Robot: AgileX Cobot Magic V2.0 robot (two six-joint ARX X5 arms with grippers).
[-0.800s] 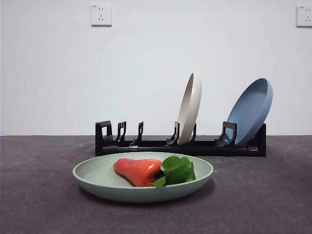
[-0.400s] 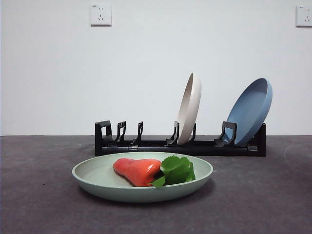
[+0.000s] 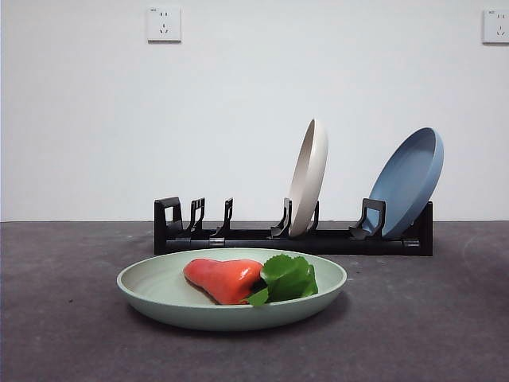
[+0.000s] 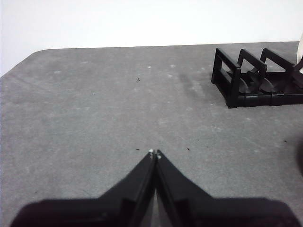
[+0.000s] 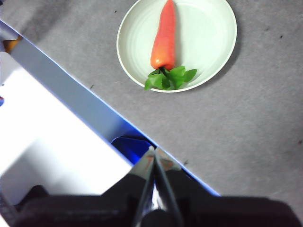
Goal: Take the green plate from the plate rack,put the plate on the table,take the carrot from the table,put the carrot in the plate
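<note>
The green plate point(image 3: 171, 296) lies flat on the table point(image 3: 64, 334) in front of the plate rack point(image 3: 254, 237). The carrot point(image 3: 223, 278) lies inside it, its green leaves toward the right. In the right wrist view the plate point(image 5: 208, 33) and carrot point(image 5: 164, 38) show from high above. My right gripper point(image 5: 154, 151) is shut and empty, well away from the plate, over the table's edge. My left gripper point(image 4: 155, 153) is shut and empty above bare table, with the rack's end point(image 4: 246, 78) off to one side.
A beige plate point(image 3: 308, 177) and a blue plate point(image 3: 407, 181) stand upright in the rack. The rack's left slots hold nothing. A pale edge strip point(image 5: 75, 99) and white floor lie beyond the table in the right wrist view.
</note>
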